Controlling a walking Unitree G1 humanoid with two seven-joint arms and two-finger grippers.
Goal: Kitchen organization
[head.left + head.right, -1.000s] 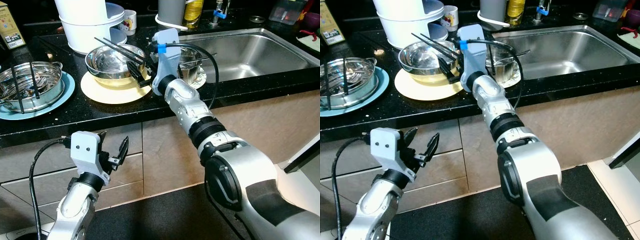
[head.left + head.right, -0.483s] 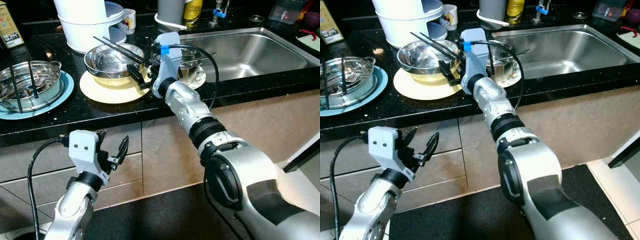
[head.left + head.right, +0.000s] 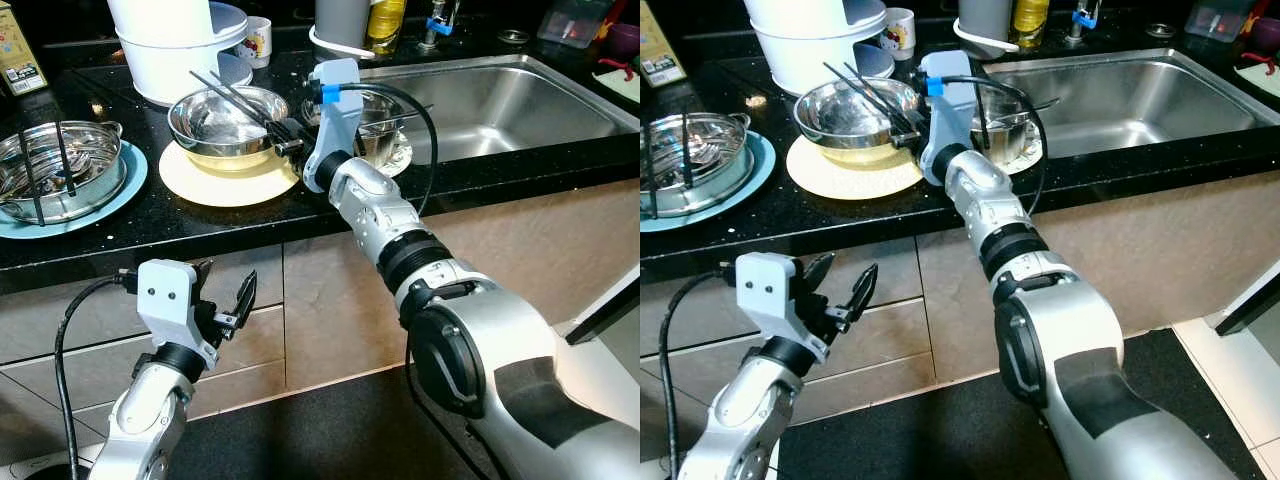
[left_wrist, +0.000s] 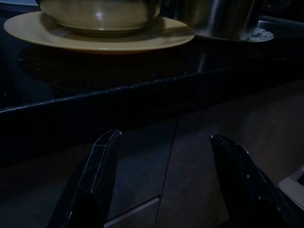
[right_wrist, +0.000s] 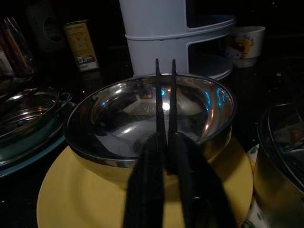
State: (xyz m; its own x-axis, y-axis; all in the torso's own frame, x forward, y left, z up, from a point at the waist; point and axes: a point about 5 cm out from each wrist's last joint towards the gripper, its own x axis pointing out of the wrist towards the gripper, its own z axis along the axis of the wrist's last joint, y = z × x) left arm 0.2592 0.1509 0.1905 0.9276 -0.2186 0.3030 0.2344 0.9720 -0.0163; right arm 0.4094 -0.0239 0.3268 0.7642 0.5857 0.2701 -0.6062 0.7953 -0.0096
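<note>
A steel bowl (image 3: pixel 225 118) sits on a yellow plate (image 3: pixel 215 182) on the black counter. A pair of black chopsticks (image 3: pixel 232 92) lies across the bowl. My right gripper (image 3: pixel 288 135) is at the bowl's right rim, shut on the near ends of the chopsticks. In the right wrist view the chopsticks (image 5: pixel 164 95) stick out from between the closed fingers (image 5: pixel 147 190), over the bowl (image 5: pixel 114 128). My left gripper (image 3: pixel 228 300) hangs open below the counter edge in front of the cabinet, with nothing between its fingers (image 4: pixel 102 166).
Another steel bowl (image 3: pixel 75 165) with chopsticks stands on a blue plate (image 3: pixel 120 195) at the left. A white container (image 3: pixel 170 45) and a mug (image 3: pixel 258 40) stand behind. A steel pot (image 3: pixel 385 130) sits beside the sink (image 3: pixel 500 95).
My right gripper has stayed at the bowl's right rim, and its fingers have shut on the chopsticks. The left arm has not moved.
</note>
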